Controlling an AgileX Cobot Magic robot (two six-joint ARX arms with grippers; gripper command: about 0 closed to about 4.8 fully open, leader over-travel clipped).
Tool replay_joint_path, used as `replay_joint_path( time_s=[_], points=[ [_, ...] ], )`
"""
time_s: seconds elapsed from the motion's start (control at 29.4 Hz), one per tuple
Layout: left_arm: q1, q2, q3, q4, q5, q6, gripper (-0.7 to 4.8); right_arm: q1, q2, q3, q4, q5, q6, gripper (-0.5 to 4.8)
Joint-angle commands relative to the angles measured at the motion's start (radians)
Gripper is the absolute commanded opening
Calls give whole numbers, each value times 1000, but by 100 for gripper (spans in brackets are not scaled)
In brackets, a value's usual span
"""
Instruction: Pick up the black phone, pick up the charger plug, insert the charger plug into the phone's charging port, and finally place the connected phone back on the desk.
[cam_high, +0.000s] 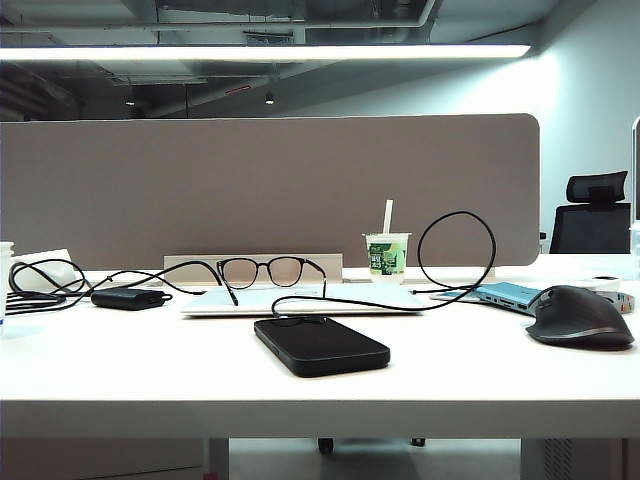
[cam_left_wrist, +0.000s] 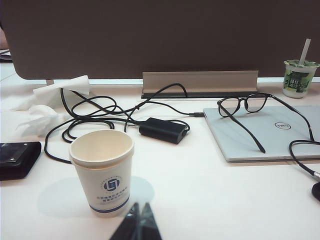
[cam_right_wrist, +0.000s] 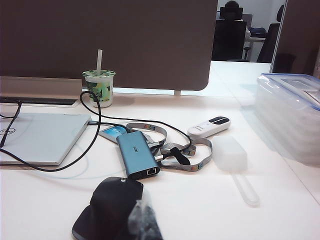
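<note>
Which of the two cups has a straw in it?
The small green-labelled cup by the partition has the white straw. The paper cup near the left gripper stands open and empty.

White desk (cam_high: 120, 375), black phone (cam_high: 321, 345) lying flat, closed laptop (cam_high: 300, 299), mouse (cam_high: 581, 317), power brick (cam_high: 127, 298), paper cup (cam_left_wrist: 102, 171)

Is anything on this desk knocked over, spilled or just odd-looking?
Nothing is spilled or tipped. The oddest thing is the glasses sitting on the closed laptop with a thin black cable looping over it. The black phone lies flat, plugged in.
</note>
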Motion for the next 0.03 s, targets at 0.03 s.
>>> replay_joint_path(
  time_s=[0.03],
  points=[
    [1,1,0,13,4,1,-6,0,0,-4,14,0,5,-5]
  ],
)
